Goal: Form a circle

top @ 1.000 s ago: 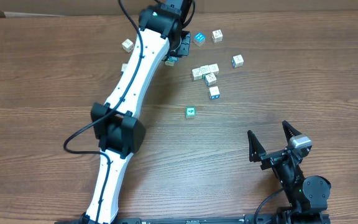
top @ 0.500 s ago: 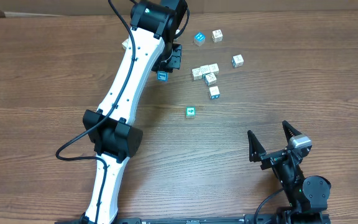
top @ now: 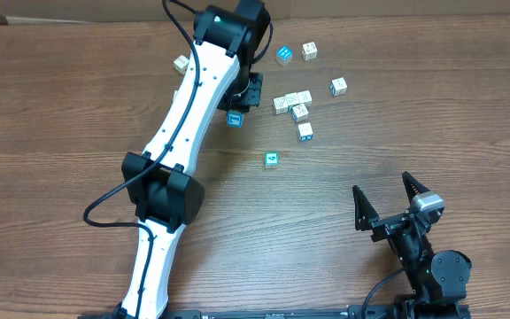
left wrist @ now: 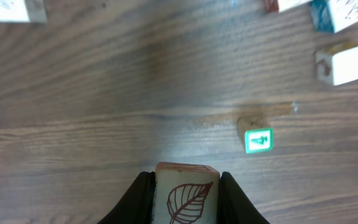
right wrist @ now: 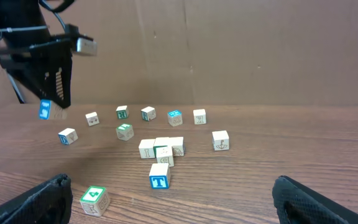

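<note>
Overhead: left gripper (top: 235,116) clamps a small leaf-printed wooden cube (left wrist: 185,194).
Held up-left of the green-faced cube (top: 272,159), likely for ring placement; right gripper (top: 382,186) gapes.

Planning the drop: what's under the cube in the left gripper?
Only bare wood table shows around the held cube, clamped in the left gripper. Nearest is the green 4 cube, apart. The spot directly beneath is covered by the cube itself.

Your right gripper (right wrist: 171,190): black jaws wide apart. Beyond, small printed wooden cubes (right wrist: 161,150) lie scattered on the brown wooden table (right wrist: 303,155). Left gripper (right wrist: 47,106) pinches one blue-faced cube (right wrist: 45,111).
</note>
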You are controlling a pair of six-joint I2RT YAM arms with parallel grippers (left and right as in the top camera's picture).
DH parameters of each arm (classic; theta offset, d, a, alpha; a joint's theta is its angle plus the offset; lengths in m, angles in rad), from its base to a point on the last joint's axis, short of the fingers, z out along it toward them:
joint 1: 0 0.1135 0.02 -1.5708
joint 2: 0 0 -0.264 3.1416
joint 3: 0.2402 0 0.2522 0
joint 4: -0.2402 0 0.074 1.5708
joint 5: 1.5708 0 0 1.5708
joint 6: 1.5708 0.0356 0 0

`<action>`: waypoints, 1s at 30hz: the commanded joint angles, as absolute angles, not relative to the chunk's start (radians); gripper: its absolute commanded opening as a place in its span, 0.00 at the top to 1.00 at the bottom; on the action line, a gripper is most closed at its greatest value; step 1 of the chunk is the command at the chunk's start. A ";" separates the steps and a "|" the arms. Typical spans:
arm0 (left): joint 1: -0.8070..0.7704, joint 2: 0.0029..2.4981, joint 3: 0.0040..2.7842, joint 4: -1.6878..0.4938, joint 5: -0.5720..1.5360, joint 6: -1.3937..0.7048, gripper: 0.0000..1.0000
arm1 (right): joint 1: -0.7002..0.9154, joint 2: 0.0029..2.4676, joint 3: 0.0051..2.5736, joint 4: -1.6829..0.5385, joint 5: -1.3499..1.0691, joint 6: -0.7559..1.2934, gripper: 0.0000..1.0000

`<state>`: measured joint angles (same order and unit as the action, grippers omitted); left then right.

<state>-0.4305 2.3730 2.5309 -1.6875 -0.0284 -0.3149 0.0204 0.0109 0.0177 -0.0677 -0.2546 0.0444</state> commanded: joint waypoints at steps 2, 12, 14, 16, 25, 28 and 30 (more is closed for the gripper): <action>-0.434 2.354 2.453 -1.690 -0.003 -0.283 0.90 | 0.017 0.003 0.008 -0.062 -0.247 0.040 0.00; -0.434 2.337 2.328 -1.691 -0.007 -0.284 0.90 | 0.017 0.003 0.008 -0.062 -0.247 0.040 0.00; -0.435 2.336 2.320 -1.690 -0.007 -0.284 0.90 | 0.017 0.003 0.008 -0.062 -0.247 0.040 0.00; -0.437 2.336 2.317 -1.690 -0.007 -0.284 0.90 | 0.017 0.003 0.008 -0.062 -0.247 0.040 0.00; -0.440 2.335 2.262 -1.691 -0.011 -0.284 0.89 | 0.017 0.003 0.008 -0.062 -0.247 0.040 0.00; -0.440 2.335 2.237 -1.691 -0.010 -0.284 0.89 | 0.017 0.003 0.008 -0.062 -0.247 0.040 0.00; -0.440 2.333 2.212 -1.691 -0.010 -0.284 0.89 | 0.017 0.003 0.008 -0.062 -0.247 0.040 0.00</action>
